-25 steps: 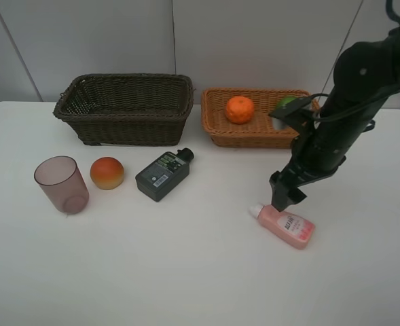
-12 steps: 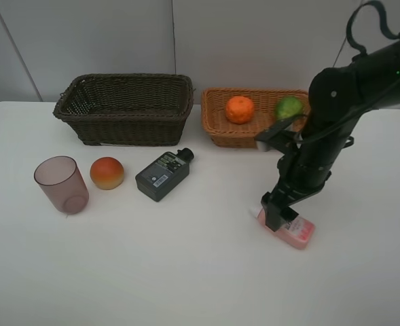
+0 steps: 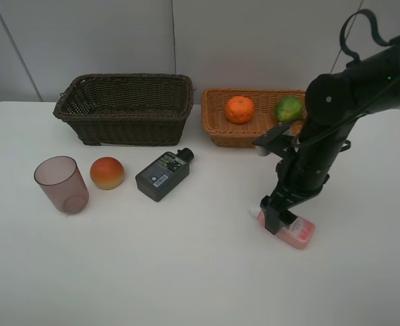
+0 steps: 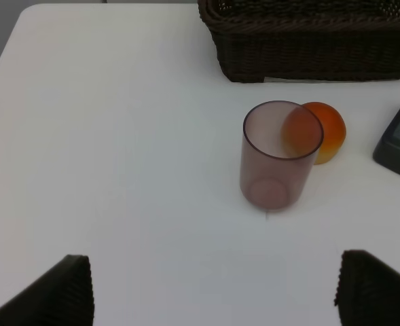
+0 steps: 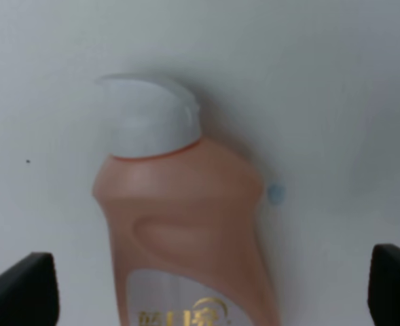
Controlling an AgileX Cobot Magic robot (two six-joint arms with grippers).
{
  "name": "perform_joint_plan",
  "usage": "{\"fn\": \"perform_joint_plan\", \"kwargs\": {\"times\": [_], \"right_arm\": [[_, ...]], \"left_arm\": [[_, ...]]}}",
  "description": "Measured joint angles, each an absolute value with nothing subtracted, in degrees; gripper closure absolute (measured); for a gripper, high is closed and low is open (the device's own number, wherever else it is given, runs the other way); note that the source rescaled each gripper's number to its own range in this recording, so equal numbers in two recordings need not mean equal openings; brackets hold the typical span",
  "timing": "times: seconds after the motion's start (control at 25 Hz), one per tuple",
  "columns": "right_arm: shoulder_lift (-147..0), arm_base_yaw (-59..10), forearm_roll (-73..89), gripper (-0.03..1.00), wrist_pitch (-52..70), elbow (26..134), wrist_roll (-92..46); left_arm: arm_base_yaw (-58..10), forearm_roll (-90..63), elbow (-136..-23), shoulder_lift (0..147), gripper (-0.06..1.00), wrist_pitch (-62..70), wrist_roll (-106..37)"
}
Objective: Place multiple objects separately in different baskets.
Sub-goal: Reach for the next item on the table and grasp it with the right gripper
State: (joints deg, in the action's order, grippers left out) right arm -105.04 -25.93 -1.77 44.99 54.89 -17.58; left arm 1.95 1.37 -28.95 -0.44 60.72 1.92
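- Two woven baskets stand side by side at the far side of the white desk (image 3: 152, 272): a deeper dark brown basket (image 3: 125, 115) on the left and a shallower light tan basket (image 3: 233, 136) on the right.
- Two fruits lie in the light tan basket. The orange (image 3: 240, 109) is near its middle and the green lime (image 3: 289, 108) is at its right end, apart from the orange.
- Three items sit in a row on the desk in front of the dark brown basket. The translucent mauve cup (image 3: 62, 185) stands upright at the left, and the red-yellow peach (image 3: 107, 172) is just beside it. The dark grey bottle (image 3: 162, 175) lies flat to the right of the peach, with its black cap toward the baskets.
- One pink bottle (image 3: 298, 231) lies on its side on the desk, in front of the light tan basket and well apart from it. Its white cap (image 5: 152, 119) points toward the middle of the desk.
- Right gripper (image 3: 274, 221): it is low over the cap end of the pink bottle with its jaws spread wide. In the right wrist view one dark finger stands on each side of the bottle, with bare desk between each finger and the bottle. It grips nothing.
- Left gripper (image 4: 213, 292): only the left wrist view shows it. Its two dark fingertips are far apart and hold nothing. It hangs above bare desk with the cup and peach ahead and the dark brown basket beyond them.
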Motion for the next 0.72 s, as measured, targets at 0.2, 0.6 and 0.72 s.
{"fn": "perform_joint_plan", "kwargs": {"times": [0.2,0.6,0.72], "right_arm": [[-105.2,-25.9,-1.8,-0.03,42.8,52.7,-19.3],[-106.7,-25.9,-1.5,-0.03,41.1,52.6,-20.2],[-107.7,-25.9,-1.5,-0.03,40.6,52.6,-20.2]], "left_arm": [[1.9,1.4,-28.9,-0.4,0.02,60.7,1.9],[1.9,1.4,-28.9,-0.4,0.02,60.7,1.9],[1.9,1.4,-28.9,-0.4,0.02,60.7,1.9]]}}
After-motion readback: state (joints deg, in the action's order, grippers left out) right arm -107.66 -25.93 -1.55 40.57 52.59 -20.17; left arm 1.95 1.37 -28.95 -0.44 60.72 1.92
